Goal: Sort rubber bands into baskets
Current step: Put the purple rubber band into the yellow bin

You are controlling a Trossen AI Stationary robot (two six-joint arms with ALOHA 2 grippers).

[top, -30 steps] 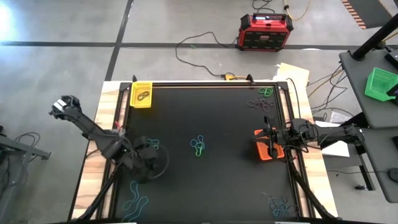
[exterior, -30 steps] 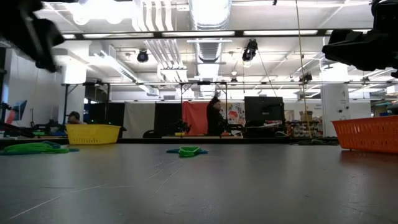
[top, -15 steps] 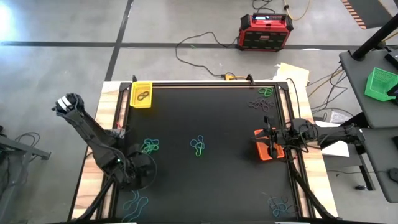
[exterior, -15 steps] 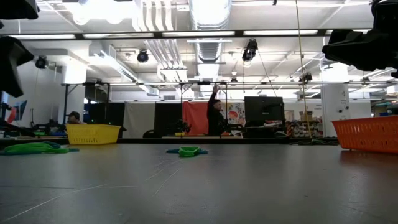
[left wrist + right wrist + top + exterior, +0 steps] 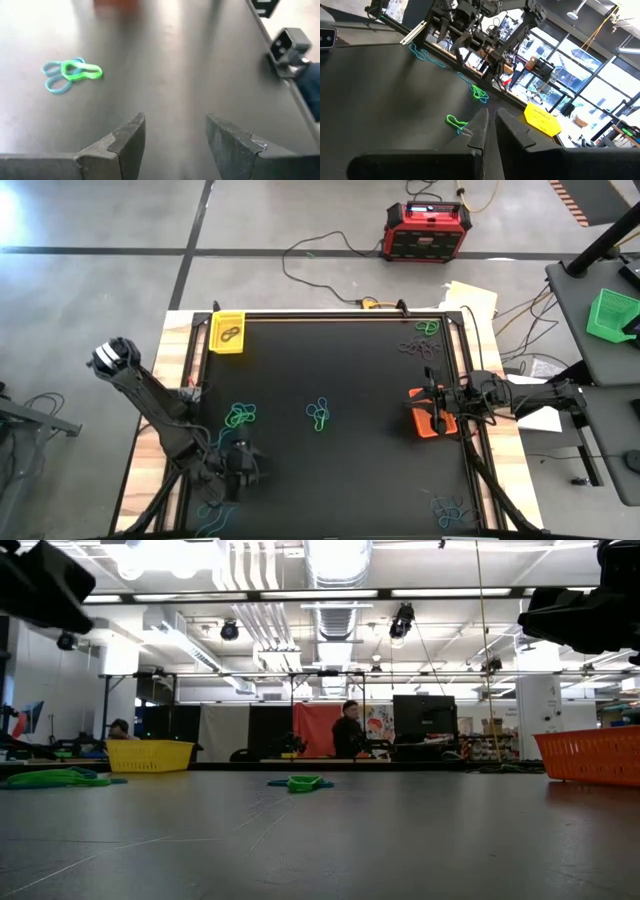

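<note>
Since the earlier high view, the left gripper (image 5: 238,470) has moved a little toward the near edge of the desk (image 5: 340,470), staying on its left side, and is now seen well away from the yellow basket (image 5: 228,332), which stands at the far left corner. Its fingers (image 5: 125,137) are held apart with nothing between them. A green and blue cluster of rubber bands (image 5: 71,74) is seen ahead of it in the left wrist view. Another green cluster (image 5: 240,416) lies between the left gripper and the yellow basket, and a blue and green cluster (image 5: 319,415) lies at the desk's middle, well right of the yellow basket. More bands (image 5: 421,340) lie at the far right corner. The right gripper (image 5: 431,404) is held over the orange basket (image 5: 429,418) at the desk's right edge, its fingers (image 5: 481,131) closed together and empty. A green basket (image 5: 611,314) sits off the desk, on a stand to the right.
</note>
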